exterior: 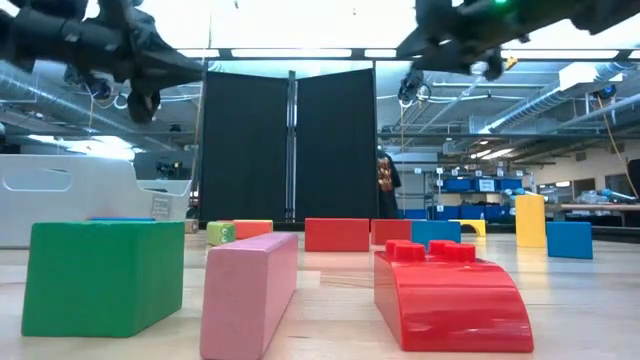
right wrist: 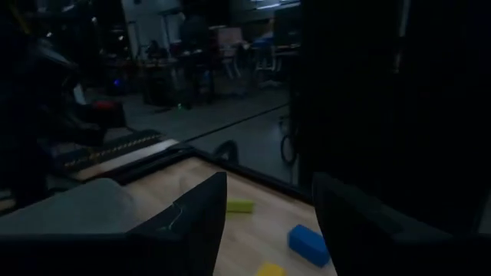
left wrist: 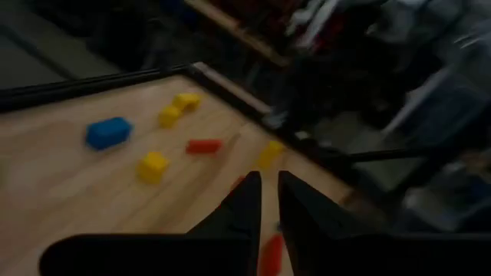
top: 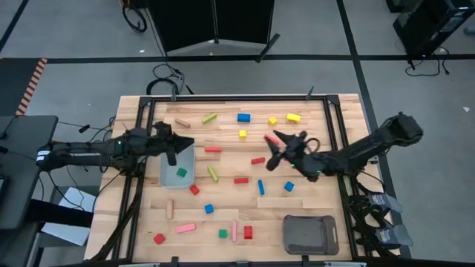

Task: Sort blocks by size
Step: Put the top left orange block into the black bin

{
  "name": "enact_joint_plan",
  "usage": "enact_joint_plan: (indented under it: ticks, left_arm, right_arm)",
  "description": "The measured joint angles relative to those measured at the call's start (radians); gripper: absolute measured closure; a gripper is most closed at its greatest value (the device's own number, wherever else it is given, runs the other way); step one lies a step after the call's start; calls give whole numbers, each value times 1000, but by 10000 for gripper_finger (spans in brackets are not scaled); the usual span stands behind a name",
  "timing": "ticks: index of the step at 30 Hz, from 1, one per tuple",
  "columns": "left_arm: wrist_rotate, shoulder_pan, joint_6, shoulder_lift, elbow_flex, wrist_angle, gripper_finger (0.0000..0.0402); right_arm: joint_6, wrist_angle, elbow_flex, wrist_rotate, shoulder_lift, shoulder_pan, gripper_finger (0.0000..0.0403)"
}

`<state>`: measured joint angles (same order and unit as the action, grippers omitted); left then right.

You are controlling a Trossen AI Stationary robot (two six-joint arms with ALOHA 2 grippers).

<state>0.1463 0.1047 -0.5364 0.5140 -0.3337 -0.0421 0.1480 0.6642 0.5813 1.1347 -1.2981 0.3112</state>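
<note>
L gripper (top: 172, 152) clenched, empty, over tray (top: 187, 162) w/ green cube (top: 182, 173) | R gripper (top: 276, 152) released mid-counter (top: 326, 200) | blocks (top: 241, 180) scattered | risk: R gripper descending askew knocks red bar (top: 257, 160) away

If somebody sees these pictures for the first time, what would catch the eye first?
Most striking are the coloured blocks scattered over the wooden table, in red, blue, yellow, green and pink. The left tool hovers over a grey tray at the table's left side that holds one green block. The right tool hangs open near mid-table, and a second grey tray lies at the near right corner.
</note>
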Motion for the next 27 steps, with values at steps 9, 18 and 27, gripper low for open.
enact_joint_plan:
  ticks: [9,18,27]
  left_arm:
    - [68,105,71,304,-335,405,325]
    - [-163,280,244,634,-565,462,325]
    - [-174,278,300,966,-766,529,325]
  right_arm:
    - [5,-11,-92,0,116,30,200]
    - [-23,-37,-92,-86,115,30,206]
    - [-81,-33,-92,-135,115,30,206]
